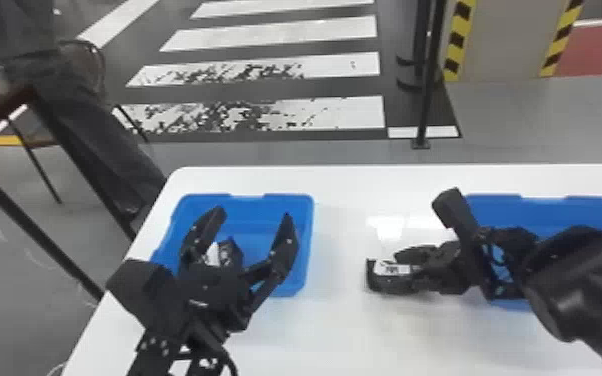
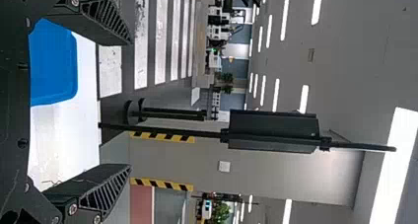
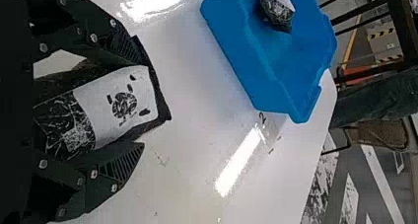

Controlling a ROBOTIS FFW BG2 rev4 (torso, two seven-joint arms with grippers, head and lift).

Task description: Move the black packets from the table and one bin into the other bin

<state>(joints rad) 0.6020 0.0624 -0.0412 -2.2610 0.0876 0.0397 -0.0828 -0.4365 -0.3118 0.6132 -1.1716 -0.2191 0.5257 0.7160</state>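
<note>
Grey floor (image 1: 275, 153) forms the background, marked from left to right by the legs of a dark frame (image 1: 20, 220), broad white stripes (image 1: 285, 27), a dark post (image 1: 427, 85) and a pale pillar (image 1: 502, 42) edged in yellow and black. Before it lies a white worktop (image 1: 345, 187) with rounded corners, bearing two blue bins.

At left, the left bin (image 1: 308, 240) contains a black packet (image 1: 232, 252) with a white label, seen also in the right wrist view. The left claw (image 1: 254, 218) is positioned over this bin, open, its two fingers spread well apart; in the head view the packet appears between them. The left wrist view likewise shows the wide gap between the fingers.

At centre, between the bins, a second black packet (image 1: 387, 285) is between the still-closing fingers of the right claw (image 1: 391, 270), not yet gripped. In the right wrist view the claw's fingers lie at opposite sides of the packet, whose white label bears a dark printed mark and whose far edge extends beyond the fingertips. Whether its underside touches the worktop cannot be determined.

At right, the right bin (image 1: 500, 204) lies partly hidden behind the right arm (image 1: 580, 280), which extends across it from the right edge; its contents cannot be determined.
</note>
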